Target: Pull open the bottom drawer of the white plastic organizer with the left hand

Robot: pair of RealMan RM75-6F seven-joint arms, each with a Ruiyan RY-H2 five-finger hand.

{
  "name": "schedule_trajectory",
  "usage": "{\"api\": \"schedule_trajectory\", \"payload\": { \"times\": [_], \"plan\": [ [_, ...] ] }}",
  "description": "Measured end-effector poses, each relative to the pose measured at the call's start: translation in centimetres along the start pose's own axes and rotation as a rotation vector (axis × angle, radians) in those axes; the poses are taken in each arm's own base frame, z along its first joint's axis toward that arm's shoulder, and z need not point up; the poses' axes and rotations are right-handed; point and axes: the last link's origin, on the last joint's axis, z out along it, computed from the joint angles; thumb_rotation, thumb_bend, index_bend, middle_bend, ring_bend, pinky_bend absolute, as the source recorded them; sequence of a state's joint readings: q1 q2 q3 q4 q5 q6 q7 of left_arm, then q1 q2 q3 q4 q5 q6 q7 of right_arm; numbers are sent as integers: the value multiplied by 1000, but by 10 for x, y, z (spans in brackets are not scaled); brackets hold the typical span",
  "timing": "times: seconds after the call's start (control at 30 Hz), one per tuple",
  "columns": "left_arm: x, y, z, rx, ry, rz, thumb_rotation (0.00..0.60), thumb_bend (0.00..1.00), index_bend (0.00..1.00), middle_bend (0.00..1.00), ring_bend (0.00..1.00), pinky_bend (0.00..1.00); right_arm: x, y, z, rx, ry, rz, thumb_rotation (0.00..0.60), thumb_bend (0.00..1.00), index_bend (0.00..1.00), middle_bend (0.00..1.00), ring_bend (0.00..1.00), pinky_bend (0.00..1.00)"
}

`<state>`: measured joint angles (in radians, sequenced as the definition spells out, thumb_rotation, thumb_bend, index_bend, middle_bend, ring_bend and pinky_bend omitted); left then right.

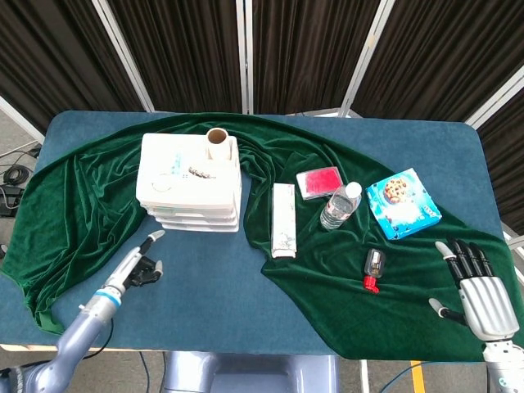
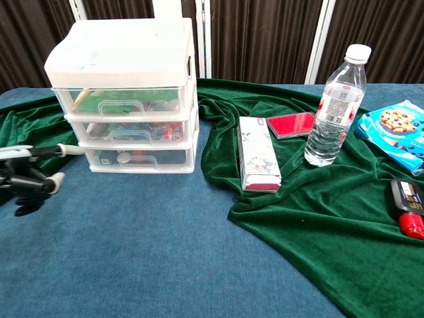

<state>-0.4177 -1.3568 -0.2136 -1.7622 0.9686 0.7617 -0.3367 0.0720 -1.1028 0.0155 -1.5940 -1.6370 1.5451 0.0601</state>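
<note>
From the head view, the left hand (image 1: 139, 264) hovers over the bare blue worktop (image 1: 213, 295), holding nothing, one finger stretched forward and the others curled under. The white plastic three-drawer organizer (image 1: 190, 182) stands ahead of it and a little to its right, near but apart, with its drawer fronts facing back toward the robot. The bottom drawer shows here only as the lowest lip of the stack, so its handle cannot be read. The right hand (image 1: 479, 295) lies far to the other side, fingers spread and empty, over the green velvet cloth (image 1: 344, 295); the left hand is plainly the nearer one to the organizer.

From the chest view, the left hand (image 2: 26, 173) enters at the picture's left edge, its extended fingertip level with the bottom drawer (image 2: 136, 158) and just short of the drawer's left corner, not touching. The drawer is closed, flush with the two above it. Its clear pull handle (image 2: 128, 159) sits mid-front, so it lies to the right of the hand and slightly ahead. The drawer front runs crosswise to the hand's reach, and the pull would be straight back toward the robot. I judge the hand must first shift rightward along the front before hooking the handle. The right hand is out of this view.
</note>
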Motion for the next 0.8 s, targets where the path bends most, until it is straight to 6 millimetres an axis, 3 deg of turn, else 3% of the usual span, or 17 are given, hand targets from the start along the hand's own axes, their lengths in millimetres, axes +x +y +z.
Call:
{"api": "schedule_trajectory", "payload": {
  "times": [0.43,0.8],
  "plan": [
    [-22,13,40,62,-64,-68,600,726,32,932,860,800,3,3,1,1,-4,24,600,44,0,0,0,0],
    [-43,19,59,91,-101,-64,600,726,43,933,860,800,4,4,1,4,-5,40,600,44,0,0,0,0]
  ]
}}
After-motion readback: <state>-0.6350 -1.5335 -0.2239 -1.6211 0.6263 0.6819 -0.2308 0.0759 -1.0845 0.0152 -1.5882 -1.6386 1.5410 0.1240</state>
